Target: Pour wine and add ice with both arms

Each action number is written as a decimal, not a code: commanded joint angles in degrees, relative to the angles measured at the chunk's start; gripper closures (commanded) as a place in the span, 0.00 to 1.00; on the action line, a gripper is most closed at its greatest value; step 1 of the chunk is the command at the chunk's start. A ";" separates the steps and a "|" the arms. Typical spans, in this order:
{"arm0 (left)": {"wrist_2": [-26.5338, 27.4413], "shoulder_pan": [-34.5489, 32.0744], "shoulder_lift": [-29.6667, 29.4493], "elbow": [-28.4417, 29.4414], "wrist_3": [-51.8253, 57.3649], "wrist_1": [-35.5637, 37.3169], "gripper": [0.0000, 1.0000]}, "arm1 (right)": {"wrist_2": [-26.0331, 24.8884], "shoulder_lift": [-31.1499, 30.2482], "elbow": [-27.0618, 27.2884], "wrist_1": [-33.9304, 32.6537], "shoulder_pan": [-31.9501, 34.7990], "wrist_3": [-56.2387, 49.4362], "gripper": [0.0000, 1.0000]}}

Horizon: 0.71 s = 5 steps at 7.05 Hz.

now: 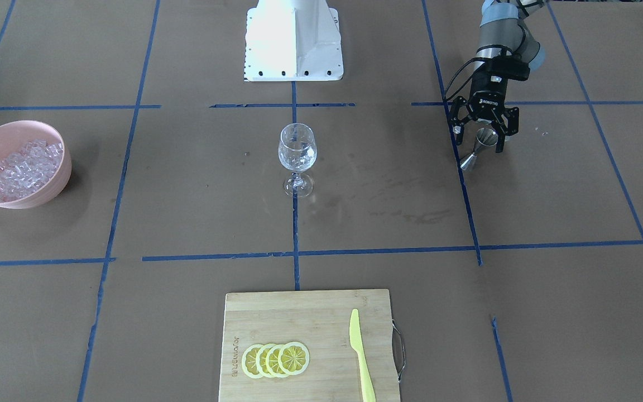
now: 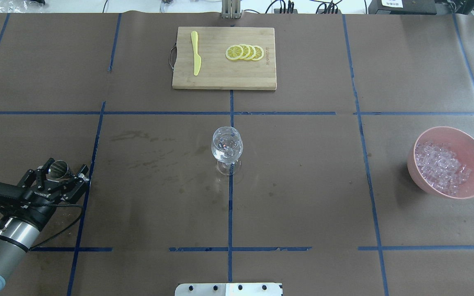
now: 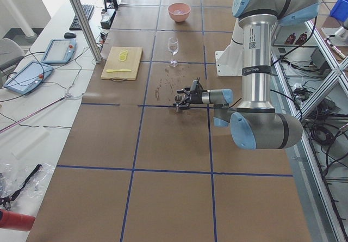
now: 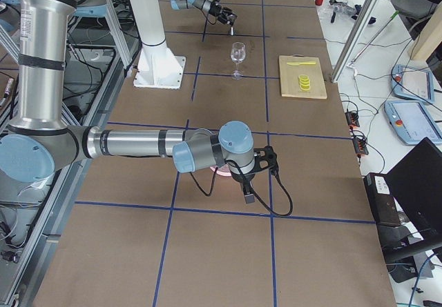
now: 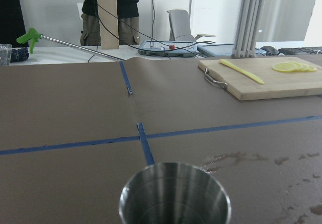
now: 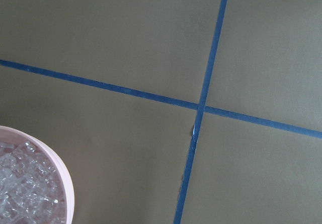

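A steel jigger (image 1: pixel 478 148) stands on the brown table between the spread fingers of my left gripper (image 1: pixel 480 139), which is open around it. The left wrist view shows only the jigger's rim (image 5: pixel 174 194). A clear wine glass (image 2: pixel 227 148) stands upright at the table's middle. Small clear cubes of ice (image 2: pixel 440 166) fill a pink bowl (image 2: pixel 416 176) on the robot's right. My right gripper (image 4: pixel 247 183) hangs over that bowl; it is open. Its wrist view shows the ice (image 6: pixel 20 183) at the lower left. No wine shows.
A wooden cutting board (image 2: pixel 220 78) at the far side carries lemon slices (image 2: pixel 245 52) and a yellow knife (image 2: pixel 196 57). The white robot base (image 1: pixel 293 42) sits at the near side. Wet stains (image 2: pixel 146 152) mark the table between jigger and glass. A person stands beyond the table's far edge.
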 commanded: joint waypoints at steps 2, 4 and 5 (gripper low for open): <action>0.69 -0.66 0.39 -2.00 8.26 -6.79 0.01 | 0.00 0.02 0.08 -0.03 -0.05 0.07 0.00; -8.39 -6.60 0.83 -2.18 12.44 -10.08 0.01 | 0.00 0.11 0.16 0.06 -0.05 0.07 0.00; -16.46 -12.56 0.74 -2.27 15.93 -10.09 0.01 | 0.00 0.37 0.16 -0.03 -0.05 0.07 0.00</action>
